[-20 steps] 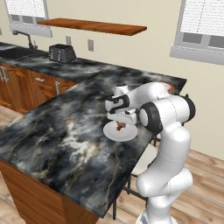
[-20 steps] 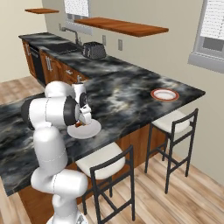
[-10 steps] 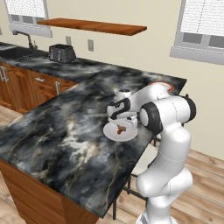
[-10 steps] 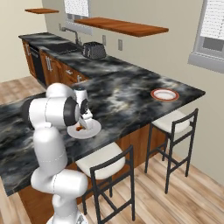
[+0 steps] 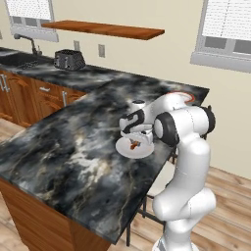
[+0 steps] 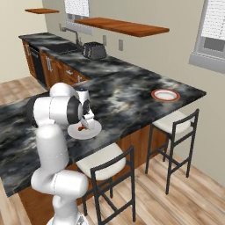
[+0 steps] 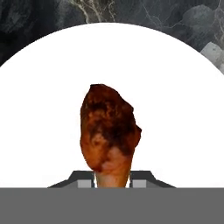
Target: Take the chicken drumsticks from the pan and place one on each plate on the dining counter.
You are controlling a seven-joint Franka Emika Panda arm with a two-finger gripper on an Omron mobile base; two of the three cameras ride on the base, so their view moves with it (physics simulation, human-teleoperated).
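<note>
- Marbled black-and-grey stone makes up the dining counter [image 5: 73, 147], a broad slab over a brown wooden base, with two stools along its near edge and a toaster [image 6: 94, 50] on the far worktop by the wall.
- Close to the counter's near edge sits the plain pale plate [image 6: 90, 131], and the gripper [image 5: 138, 141] hangs directly over it, low enough that the wrist hides part of the plate in the left base view.
- One chicken drumstick [image 7: 109, 133] lies over the middle of that plate; in the hand view its thick browned end points away from the hand and its thin end runs back down between the two dark finger tips [image 7: 83, 178].
- The drumstick's long axis therefore lies across the hand's own line of sight, not along it.
- The jaws stand nearly together on the thin end, so I judge the piece is gripped, or only just being let go; whether it already rests on the plate I cannot tell.
- The second plate [image 6: 165, 95], with the reddish-orange rim, lies well apart to the right, at the counter's far corner, with nothing on it.
- Releasing and lifting straight up, clear of the meat, looks like the step in hand.
</note>
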